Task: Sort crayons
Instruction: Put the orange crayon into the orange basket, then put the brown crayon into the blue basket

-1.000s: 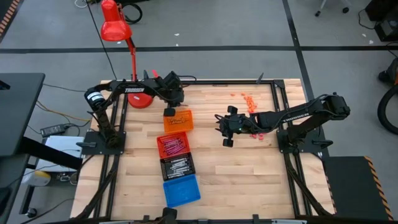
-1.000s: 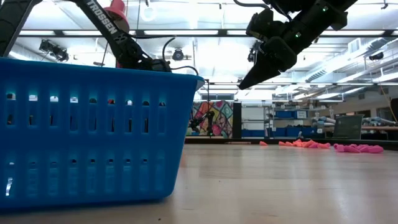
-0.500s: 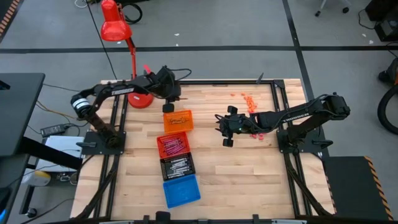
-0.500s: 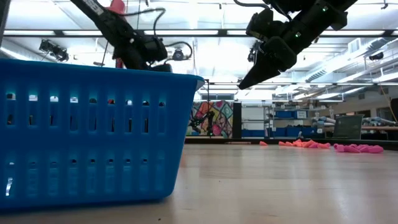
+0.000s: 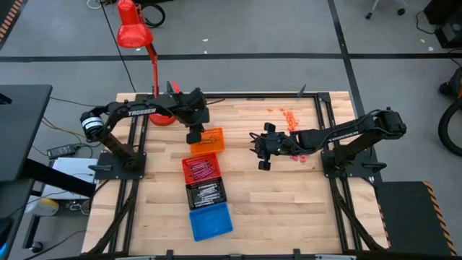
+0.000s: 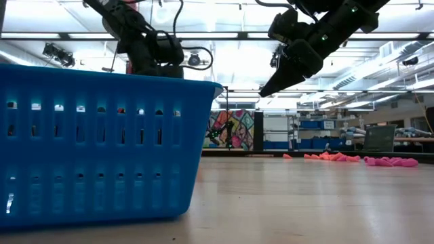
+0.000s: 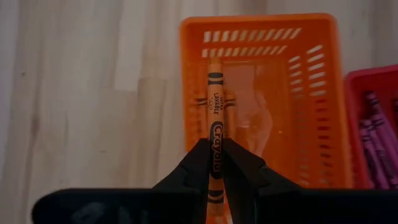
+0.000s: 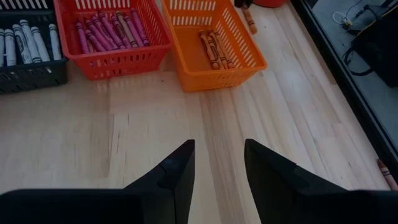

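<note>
My left gripper (image 7: 214,149) is shut on an orange crayon (image 7: 215,93) above the far left part of the orange tray (image 7: 311,93), in which other orange crayons (image 8: 214,48) lie. In the high view the left gripper (image 5: 195,134) stands at that tray's far left corner (image 5: 207,139). Pink-magenta crayons (image 8: 102,28) lie in the red tray (image 5: 201,167) and grey-white ones in the black tray (image 5: 206,193). My right gripper (image 5: 261,153) hangs open over bare table, right of the trays (image 8: 219,155). Small loose orange and pink pieces lie on the table's far right part. My left gripper pinches the orange crayon between its two fingers, about the middle of its length (image 7: 215,135). The fingers come from above, slanting steeply down, and the crayon lies along them, its free end (image 7: 215,65) sticking out past the fingertips. The crayon is clear of the tray.
The blue tray (image 5: 211,220) closes the row at the near end and fills the left of the low view (image 6: 102,142). A red desk lamp (image 5: 133,32) stands at the far left corner.
My left gripper has risen with the orange crayon by the orange tray's far left corner, swinging toward the far edge and back, and has rolled at the wrist. It has stayed shut on the crayon.
</note>
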Controlling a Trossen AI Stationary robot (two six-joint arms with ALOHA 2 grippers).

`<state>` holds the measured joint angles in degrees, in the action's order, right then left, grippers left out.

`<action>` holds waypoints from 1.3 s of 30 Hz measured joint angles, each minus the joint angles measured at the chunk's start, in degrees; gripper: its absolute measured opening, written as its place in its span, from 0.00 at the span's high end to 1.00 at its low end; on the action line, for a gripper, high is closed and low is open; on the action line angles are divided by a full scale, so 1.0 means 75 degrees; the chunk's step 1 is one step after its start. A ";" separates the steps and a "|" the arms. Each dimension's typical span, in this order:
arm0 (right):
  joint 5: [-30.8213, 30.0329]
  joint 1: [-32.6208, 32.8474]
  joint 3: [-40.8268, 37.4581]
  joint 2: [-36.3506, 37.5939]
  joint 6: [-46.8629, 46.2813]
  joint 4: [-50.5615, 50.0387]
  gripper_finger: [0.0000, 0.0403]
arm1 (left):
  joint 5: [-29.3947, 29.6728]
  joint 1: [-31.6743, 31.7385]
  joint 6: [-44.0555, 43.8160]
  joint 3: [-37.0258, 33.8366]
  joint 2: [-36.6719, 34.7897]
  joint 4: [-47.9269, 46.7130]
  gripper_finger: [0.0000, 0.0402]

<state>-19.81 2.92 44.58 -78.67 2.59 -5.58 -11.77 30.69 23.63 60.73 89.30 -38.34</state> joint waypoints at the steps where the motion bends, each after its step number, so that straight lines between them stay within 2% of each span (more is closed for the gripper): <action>1: 0.0000 0.0001 0.0000 0.0000 0.0000 0.0003 0.64 | -0.0002 -0.0071 -0.0037 0.0000 0.0000 -0.0001 0.90; 12: 0.0009 0.0003 0.0000 0.0000 -0.0003 0.0000 0.64 | 0.0182 -0.0758 -0.0249 -0.0235 -0.0003 0.0233 0.88; 19: 0.0026 0.0001 0.0000 0.0000 0.0003 -0.0003 0.64 | 0.0221 -0.0877 -0.0466 -0.0867 0.0000 0.0543 0.75; 24: -0.0047 -0.0001 0.0000 0.0000 0.0279 -0.0264 0.64 | 0.0224 -0.0877 -0.1000 -0.0782 0.0000 0.0619 0.67; 26: -0.0333 -0.0095 -0.0002 0.0000 0.0409 -0.0603 0.64 | 0.0226 -0.0926 -0.1200 -0.0699 -0.0005 0.0681 0.66; 28: -0.0578 -0.0310 -0.0133 0.0000 0.0489 -0.0598 0.64 | 0.0232 -0.1030 -0.1211 -0.0699 -0.0009 0.0773 0.66; 31: -0.0522 -0.0863 -0.0463 -0.0003 0.0745 -0.0124 0.64 | 0.0222 -0.1191 -0.1205 -0.0699 -0.0012 0.1140 0.66; 35: 0.0047 -0.1818 -0.0795 -0.0162 0.0936 0.0996 0.64 | 0.0233 -0.1381 -0.1016 -0.0699 -0.0012 0.1624 0.66; 39: 0.0867 -0.2948 -0.0582 -0.0522 0.0941 0.1580 0.64 | 0.0326 -0.1481 -0.0525 -0.0699 -0.0015 0.2238 0.66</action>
<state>-13.31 -19.19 40.21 -82.59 9.65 6.26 -9.33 19.59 19.69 55.48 89.19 -21.56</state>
